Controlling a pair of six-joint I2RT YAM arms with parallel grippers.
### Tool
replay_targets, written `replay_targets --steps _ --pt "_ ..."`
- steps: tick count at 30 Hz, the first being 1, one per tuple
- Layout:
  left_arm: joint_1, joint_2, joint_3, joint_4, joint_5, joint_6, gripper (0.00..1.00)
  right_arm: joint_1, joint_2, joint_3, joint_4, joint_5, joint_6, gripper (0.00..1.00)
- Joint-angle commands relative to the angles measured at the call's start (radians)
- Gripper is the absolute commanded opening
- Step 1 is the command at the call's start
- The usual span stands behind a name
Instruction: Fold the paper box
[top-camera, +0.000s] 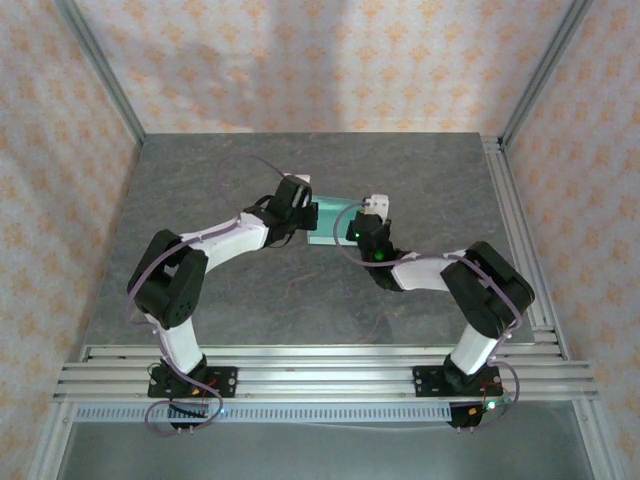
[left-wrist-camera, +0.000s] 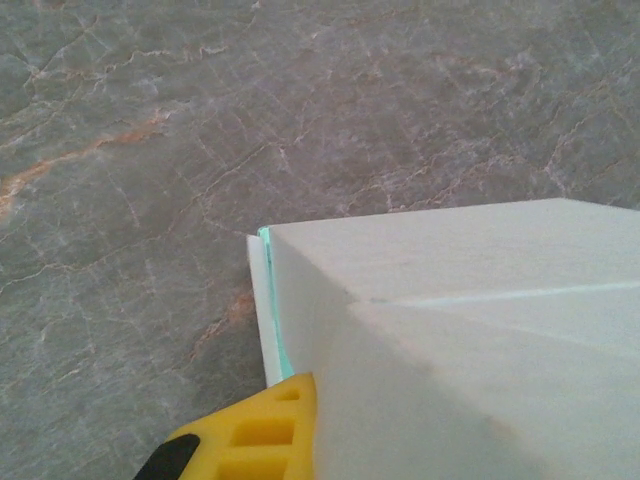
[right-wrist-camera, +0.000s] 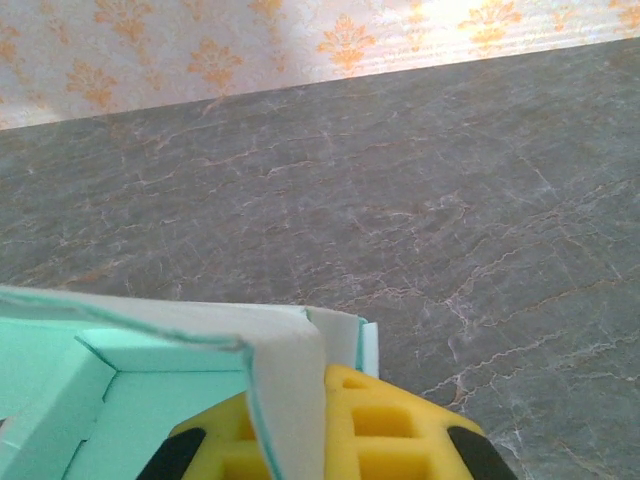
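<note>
"Midway up the grey surface (top-camera: 300, 295), between the two arms, what's that?"

"That's the mint paper box (top-camera: 328, 221), part-folded. The right fingers (right-wrist-camera: 350, 405) pinch one flap tight. One of the left fingers (left-wrist-camera: 250, 435) lies against its wall, but I can't tell its grip."

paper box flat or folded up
Partly folded. The paper box has walls standing around a mint interior, one corner formed, inside exposed.

No readable text, labels or numbers anywhere
</note>
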Motion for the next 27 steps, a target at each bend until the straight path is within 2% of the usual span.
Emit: replay_targets --steps 1,16,20,22,25,27 --pt "-0.010 -0.038 -0.053 0.081 -0.043 -0.052 0.00 0.011 0.016 -0.024 0.144 0.048 0.000 0.00" --pt "-0.054 -0.042 -0.174 0.164 -0.124 -0.082 0.00 0.060 0.079 -0.105 0.287 0.068 -0.020 0.00" --pt "-0.059 -0.059 -0.202 0.166 -0.144 -0.085 0.00 0.062 0.040 -0.115 0.285 0.057 -0.039 0.07" --pt "-0.060 -0.065 -0.212 0.167 -0.155 -0.084 0.00 0.062 0.009 -0.114 0.274 0.041 -0.054 0.16" --pt "-0.066 -0.056 -0.215 0.155 -0.197 -0.062 0.00 0.063 -0.036 -0.135 0.297 0.031 -0.071 0.53" --pt "-0.066 -0.050 -0.215 0.142 -0.222 -0.048 0.00 0.062 -0.076 -0.152 0.295 0.018 -0.084 0.68"
